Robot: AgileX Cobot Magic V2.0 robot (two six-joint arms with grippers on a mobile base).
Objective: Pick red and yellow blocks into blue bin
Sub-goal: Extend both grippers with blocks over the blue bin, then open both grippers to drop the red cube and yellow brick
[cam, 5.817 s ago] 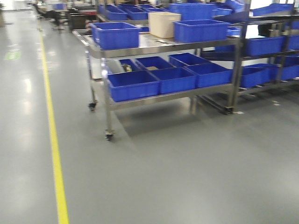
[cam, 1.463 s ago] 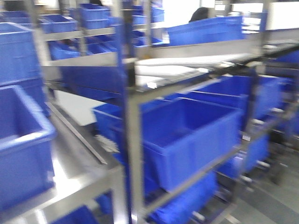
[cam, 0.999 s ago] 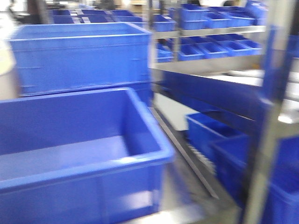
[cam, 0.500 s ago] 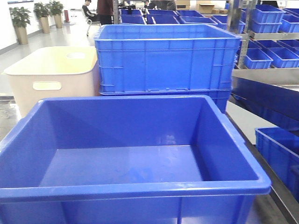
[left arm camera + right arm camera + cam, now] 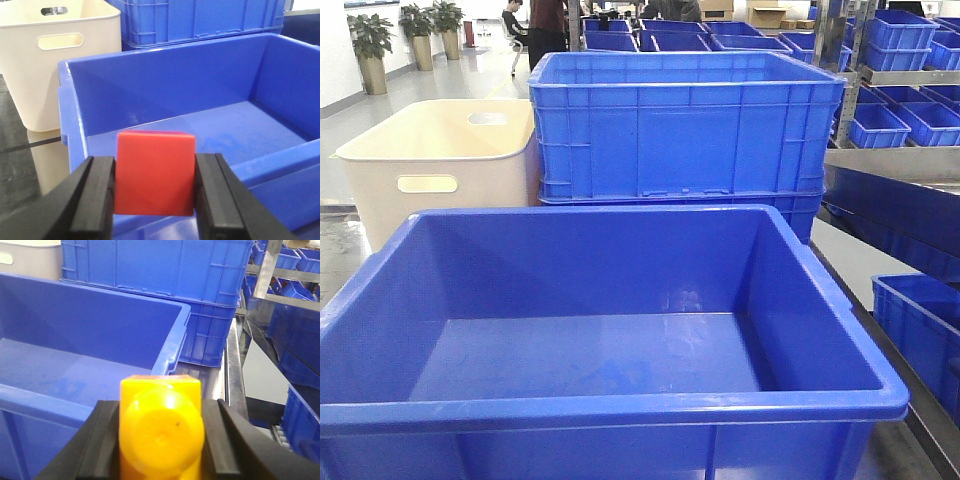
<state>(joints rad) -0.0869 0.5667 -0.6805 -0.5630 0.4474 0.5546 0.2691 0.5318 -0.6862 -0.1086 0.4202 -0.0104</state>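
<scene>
Cream tub: A cream tub with handle cut-outs stood behind the target bin's left rear corner, playing no part in the job.

Left gripper: The left gripper was closed to the width of the red block, its two black fingers pressed flat against the block's sides.

Red block: It was held upright near the left end of the bin's front rim, at about rim height. Whether it had crossed the rim could not be told.

Blue bin: The blue bin lay in front of the robot, its floor bare in all three views. Neither block was inside.

Right gripper: The right gripper was clamped on the yellow studded brick, a round stud facing the wrist camera.

Yellow brick: It was carried on the near side of the bin, towards its right end, apparently short of the rim.

Ribbed crate: A taller ribbed blue crate stood stacked on another behind the bin.

Shelving: Steel racks of smaller blue bins ran along the right.

Done: By the look of it, both blocks were picked and brought to the bin.

Left: Both drops remained, judging by the empty floor. Each arm had to reach over the rim and open.
</scene>
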